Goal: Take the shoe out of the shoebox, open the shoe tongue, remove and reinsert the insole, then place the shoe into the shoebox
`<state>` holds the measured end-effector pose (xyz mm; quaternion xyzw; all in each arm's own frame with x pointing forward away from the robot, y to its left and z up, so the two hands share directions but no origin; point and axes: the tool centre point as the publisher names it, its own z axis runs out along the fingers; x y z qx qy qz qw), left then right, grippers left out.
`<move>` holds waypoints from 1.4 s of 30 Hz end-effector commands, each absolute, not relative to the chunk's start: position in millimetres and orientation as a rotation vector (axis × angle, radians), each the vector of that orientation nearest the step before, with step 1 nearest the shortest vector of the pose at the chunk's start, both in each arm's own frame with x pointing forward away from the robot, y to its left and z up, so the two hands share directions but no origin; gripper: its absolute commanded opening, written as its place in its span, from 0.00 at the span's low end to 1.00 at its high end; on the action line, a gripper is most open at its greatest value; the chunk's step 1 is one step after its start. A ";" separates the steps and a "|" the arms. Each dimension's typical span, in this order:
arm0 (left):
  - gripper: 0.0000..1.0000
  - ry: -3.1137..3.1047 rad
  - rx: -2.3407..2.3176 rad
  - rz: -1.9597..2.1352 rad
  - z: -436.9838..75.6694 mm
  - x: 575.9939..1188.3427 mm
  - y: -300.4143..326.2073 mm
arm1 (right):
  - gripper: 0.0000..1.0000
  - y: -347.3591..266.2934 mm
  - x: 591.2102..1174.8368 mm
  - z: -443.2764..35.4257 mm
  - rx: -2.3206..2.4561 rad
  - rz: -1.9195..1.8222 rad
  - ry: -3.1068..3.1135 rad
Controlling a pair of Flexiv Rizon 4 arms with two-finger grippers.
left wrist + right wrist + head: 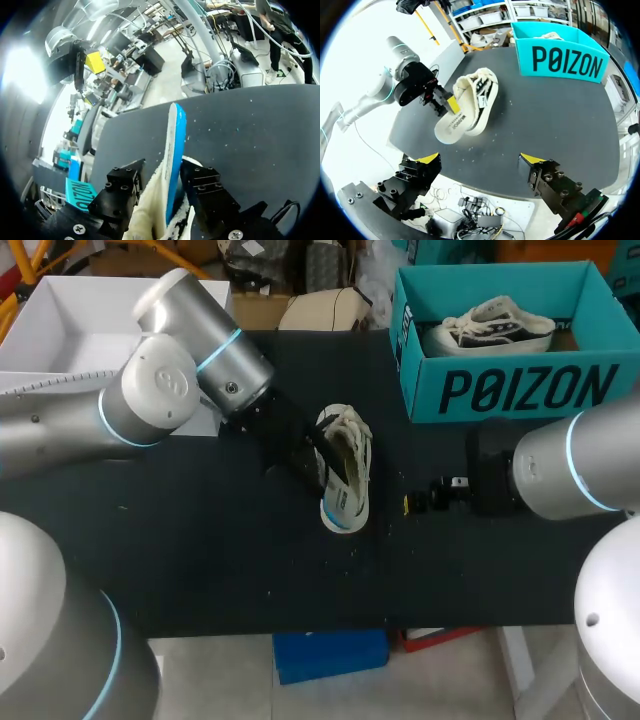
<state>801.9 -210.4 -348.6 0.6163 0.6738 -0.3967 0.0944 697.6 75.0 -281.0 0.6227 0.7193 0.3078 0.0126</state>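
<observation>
A cream low shoe (350,455) (472,97) stands on its sole mid-table. Its white and blue insole (340,508) (176,145) sticks out of the opening. My left gripper (312,458) (160,172) (442,100) is at the shoe's opening, fingers apart, with the insole and the shoe's cream side between them. The insole stands on edge close to one black finger (200,182). My right gripper (412,502) (480,162) hovers just right of the shoe, wide open and holding nothing. The teal shoebox (500,390) (565,60) stands at the back right.
A second shoe (495,325) lies inside the teal shoebox. A white open box (70,330) stands at the back left, behind my left arm. The black table top (200,560) runs bare to its front edge.
</observation>
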 end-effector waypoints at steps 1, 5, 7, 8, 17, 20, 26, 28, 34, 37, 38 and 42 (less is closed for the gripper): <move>0.40 2.002 1.835 -1.158 -341.6 783.0 -206.0 | 1.00 74.8 697.0 -281.3 1.942 0.961 2.241; 0.36 1.997 1.853 -1.167 -339.9 773.5 -208.7 | 1.00 74.8 697.0 -281.3 1.942 0.961 2.241; 0.33 1.995 1.858 -1.170 -338.1 769.6 -209.0 | 1.00 74.8 697.0 -281.3 1.942 0.961 2.241; 0.28 1.993 1.860 -1.171 -337.1 767.9 -209.0 | 1.00 74.8 697.0 -281.3 1.942 0.961 2.241; 0.00 2.016 1.883 -1.197 -346.5 773.6 -210.6 | 1.00 74.8 697.0 -281.3 1.942 0.961 2.241; 0.00 2.020 1.875 -1.176 -347.4 782.4 -213.3 | 1.00 74.8 697.0 -281.3 1.942 0.961 2.241; 0.00 2.033 1.869 -1.145 -349.8 800.7 -224.5 | 1.00 74.8 697.0 -281.3 1.942 0.961 2.241; 0.00 2.049 1.873 -1.123 -352.4 805.9 -227.9 | 1.00 74.8 697.0 -281.3 1.942 0.961 2.241; 0.00 2.079 1.883 -1.101 -362.2 817.8 -231.7 | 1.00 74.8 697.0 -281.3 1.942 0.961 2.241; 0.00 2.097 1.876 -1.087 -365.8 823.3 -230.9 | 1.00 74.8 697.0 -281.3 1.942 0.961 2.241; 0.00 2.102 1.871 -1.081 -366.3 825.3 -230.6 | 1.00 74.8 697.0 -281.3 1.942 0.961 2.241; 0.00 2.121 1.852 -1.053 -368.3 831.9 -228.6 | 1.00 74.8 697.0 -281.3 1.942 0.961 2.241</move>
